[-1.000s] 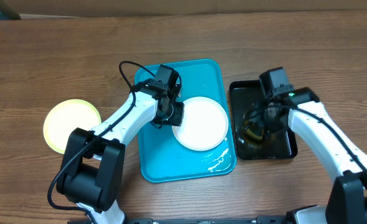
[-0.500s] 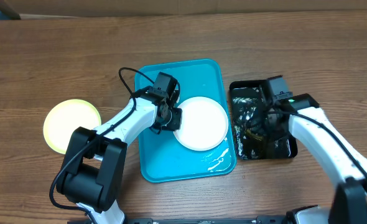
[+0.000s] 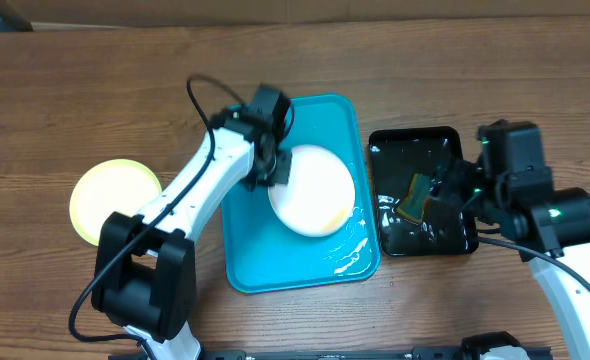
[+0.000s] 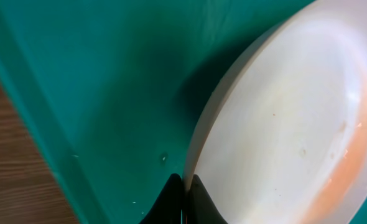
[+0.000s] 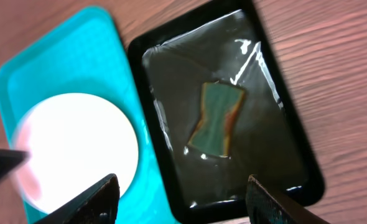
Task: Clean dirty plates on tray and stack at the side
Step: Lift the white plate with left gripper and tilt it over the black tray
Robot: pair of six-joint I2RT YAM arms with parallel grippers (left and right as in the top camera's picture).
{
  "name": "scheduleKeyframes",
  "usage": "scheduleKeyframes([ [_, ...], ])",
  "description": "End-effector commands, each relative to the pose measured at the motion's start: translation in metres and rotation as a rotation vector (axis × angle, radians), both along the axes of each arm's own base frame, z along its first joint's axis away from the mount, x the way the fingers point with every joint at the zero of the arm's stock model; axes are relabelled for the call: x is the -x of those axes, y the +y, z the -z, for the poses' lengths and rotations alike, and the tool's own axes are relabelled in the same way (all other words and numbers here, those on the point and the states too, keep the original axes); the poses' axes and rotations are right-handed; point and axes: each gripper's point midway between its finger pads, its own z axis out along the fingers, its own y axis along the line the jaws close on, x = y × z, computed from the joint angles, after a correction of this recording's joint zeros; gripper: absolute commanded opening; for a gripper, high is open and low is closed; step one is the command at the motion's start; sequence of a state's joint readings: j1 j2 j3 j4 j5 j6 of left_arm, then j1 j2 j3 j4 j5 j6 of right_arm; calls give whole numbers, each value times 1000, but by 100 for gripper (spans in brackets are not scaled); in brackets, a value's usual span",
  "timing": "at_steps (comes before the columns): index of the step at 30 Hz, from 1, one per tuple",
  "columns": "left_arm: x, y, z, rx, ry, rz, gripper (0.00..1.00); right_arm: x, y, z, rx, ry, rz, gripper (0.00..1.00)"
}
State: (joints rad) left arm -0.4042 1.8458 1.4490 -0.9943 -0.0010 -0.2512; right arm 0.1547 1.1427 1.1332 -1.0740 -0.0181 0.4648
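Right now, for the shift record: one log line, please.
left pincer: shut on white plate rim, over turquoise tray | right pincer: open, empty | sponge: in black tray

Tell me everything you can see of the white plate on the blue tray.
The white plate is round, shallow, smooth plastic by its look, with an orange smear near one rim. It sits in the turquoise tray, apparently tilted: the left gripper pinches its edge, raised off the tray floor.

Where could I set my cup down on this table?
Bare wood runs along the far edge behind the blue tray and black tray, and in front of the yellow plate. Crowded: the gap between trays, and round the white plate.
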Motion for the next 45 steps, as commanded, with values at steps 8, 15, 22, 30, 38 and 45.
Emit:
scheduleKeyframes([
  [8,-53,-76,-141,-118,-543,108,4,7,-102,-4,-27,6,374,76],
  [15,-53,-124,-173,-337,-834,167,4,25,-139,0,-43,39,526,76],
  [22,-39,-172,-179,-579,-989,303,4,23,-141,-1,-47,31,529,77],
  [30,-30,-184,-187,-696,-1032,355,4,23,-141,-1,-47,31,528,78],
  [38,-23,-194,-203,-760,-1078,386,4,24,-140,0,-48,35,529,79],
  [45,-20,-196,-206,-772,-1088,387,4,24,-140,0,-48,35,529,79],
])
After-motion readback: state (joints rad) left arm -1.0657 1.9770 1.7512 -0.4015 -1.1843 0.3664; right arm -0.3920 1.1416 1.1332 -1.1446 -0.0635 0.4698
